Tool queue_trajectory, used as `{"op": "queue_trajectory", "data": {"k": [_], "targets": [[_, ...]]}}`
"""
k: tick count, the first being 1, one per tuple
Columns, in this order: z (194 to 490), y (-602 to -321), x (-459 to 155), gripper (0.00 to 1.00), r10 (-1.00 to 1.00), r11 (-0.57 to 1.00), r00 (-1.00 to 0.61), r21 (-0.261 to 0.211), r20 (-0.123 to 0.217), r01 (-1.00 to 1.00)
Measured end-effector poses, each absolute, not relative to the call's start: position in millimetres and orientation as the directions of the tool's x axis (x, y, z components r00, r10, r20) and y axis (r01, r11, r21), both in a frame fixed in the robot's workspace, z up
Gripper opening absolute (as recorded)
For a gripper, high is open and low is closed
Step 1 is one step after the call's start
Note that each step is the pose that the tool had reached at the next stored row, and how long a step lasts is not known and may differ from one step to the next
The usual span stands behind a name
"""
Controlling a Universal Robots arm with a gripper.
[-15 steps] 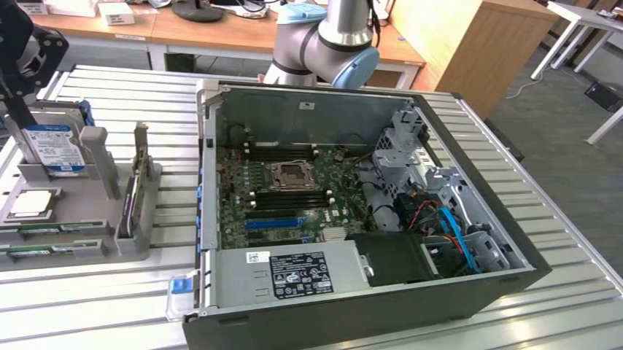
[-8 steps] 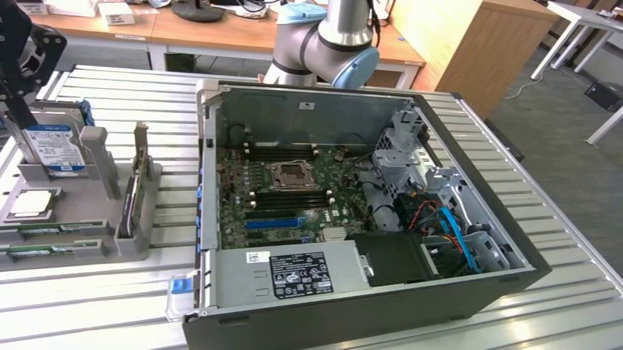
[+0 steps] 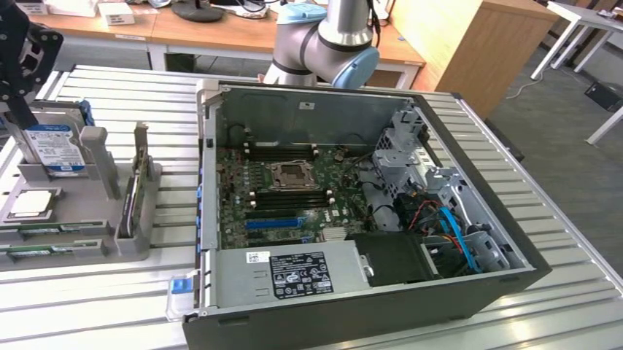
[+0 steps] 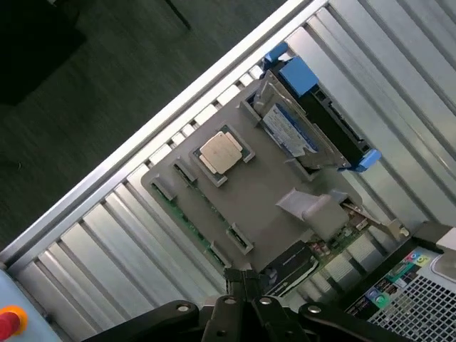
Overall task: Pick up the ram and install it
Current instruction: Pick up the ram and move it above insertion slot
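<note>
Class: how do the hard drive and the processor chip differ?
The hard drive stands on edge; the processor chip lies flat. The hard drive is larger and carries a blue-and-white label; the processor chip has a plain metal top. Both sit in the grey holder.

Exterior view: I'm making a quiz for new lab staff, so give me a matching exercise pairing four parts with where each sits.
1 hard drive
2 processor chip
3 power supply
4 ram

a inside the computer case
b upright in the gray fixture
c flat on the fixture's top
d low along the fixture's near side

Pairs: 1-b, 2-c, 3-a, 4-d
</note>
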State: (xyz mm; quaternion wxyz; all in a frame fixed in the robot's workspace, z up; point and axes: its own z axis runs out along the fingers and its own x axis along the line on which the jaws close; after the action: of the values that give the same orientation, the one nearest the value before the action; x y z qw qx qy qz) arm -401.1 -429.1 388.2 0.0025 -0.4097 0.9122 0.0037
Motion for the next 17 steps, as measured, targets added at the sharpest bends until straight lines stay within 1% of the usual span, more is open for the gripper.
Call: {"op": "queue_trajectory", "data": {"k": [17], "targets": [[387.8,-429.1,-401.1,0.11,-0.914,0.406,-0.406,0.000,0.000,-0.914]]}}
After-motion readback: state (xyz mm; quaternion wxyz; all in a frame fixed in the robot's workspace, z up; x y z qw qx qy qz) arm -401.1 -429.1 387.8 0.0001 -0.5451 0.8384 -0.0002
